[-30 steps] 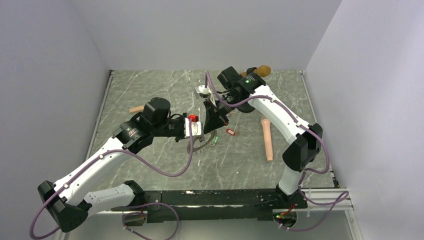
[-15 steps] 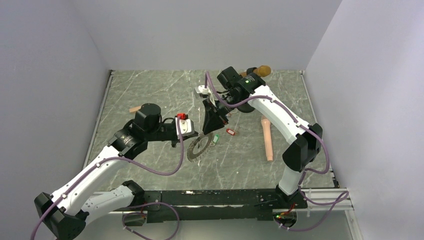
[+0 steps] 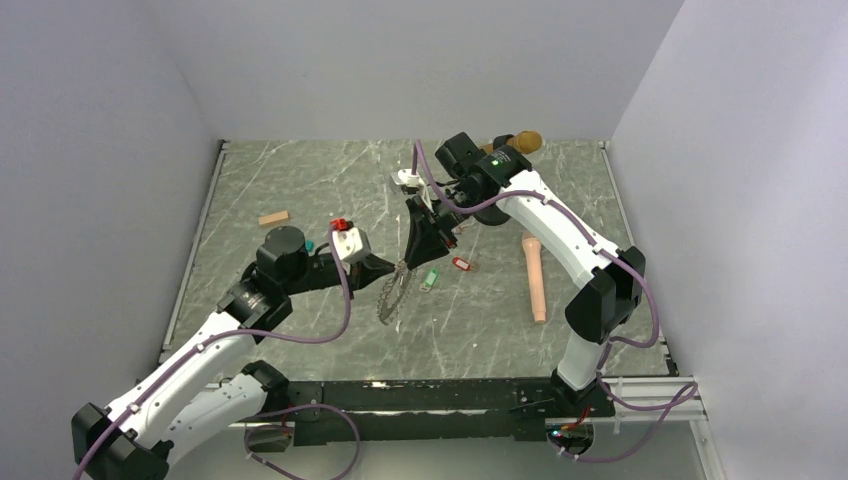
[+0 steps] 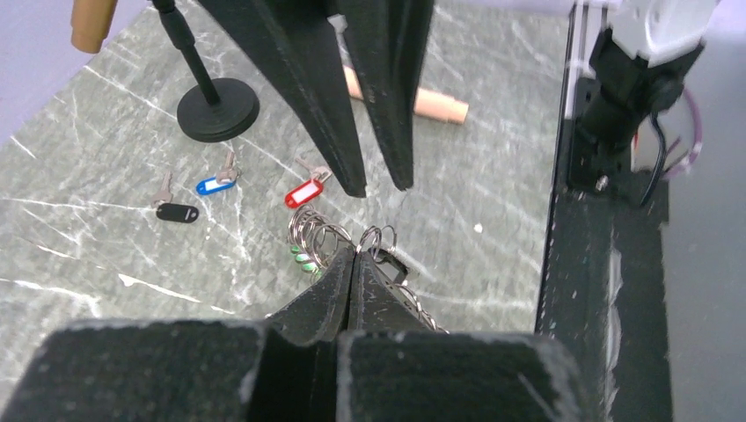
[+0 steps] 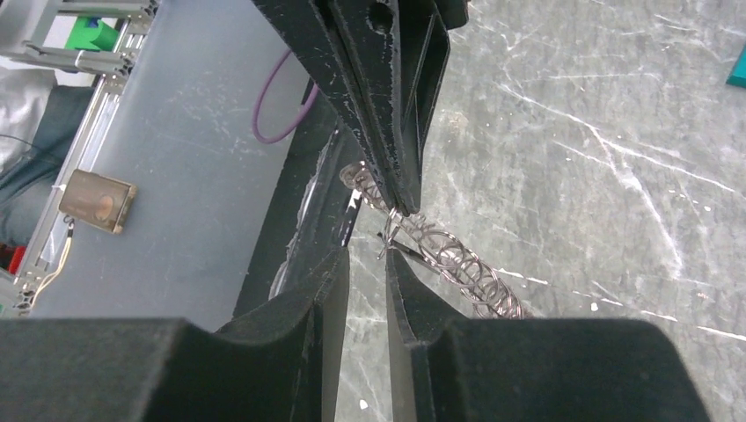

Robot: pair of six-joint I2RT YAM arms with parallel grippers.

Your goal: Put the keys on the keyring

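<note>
The keyring (image 3: 392, 298), a dark ring rimmed with small wire loops, hangs almost edge-on above the table. My left gripper (image 3: 396, 270) is shut on its upper rim; in the left wrist view the loops (image 4: 310, 230) fan out round the closed tips (image 4: 354, 252). My right gripper (image 3: 410, 258) points down just above it, open by a narrow gap with nothing inside (image 5: 368, 257); the keyring's coil (image 5: 457, 264) lies beside its right finger. A green-tagged key (image 3: 430, 280) and a red one (image 3: 460, 264) lie on the table. Black (image 4: 178, 212) and blue (image 4: 214, 185) keys lie farther off.
A tan microphone (image 3: 535, 275) lies at the right. Another sits on a stand (image 3: 515, 143) at the back, its round black base (image 4: 217, 109) near the keys. A tan wooden block (image 3: 273, 218) and a teal block (image 5: 737, 70) lie at the left.
My right gripper has opened from shut and let go of the keyring. The left arm has drawn back to the left and nearer, turning the ring edge-on.
</note>
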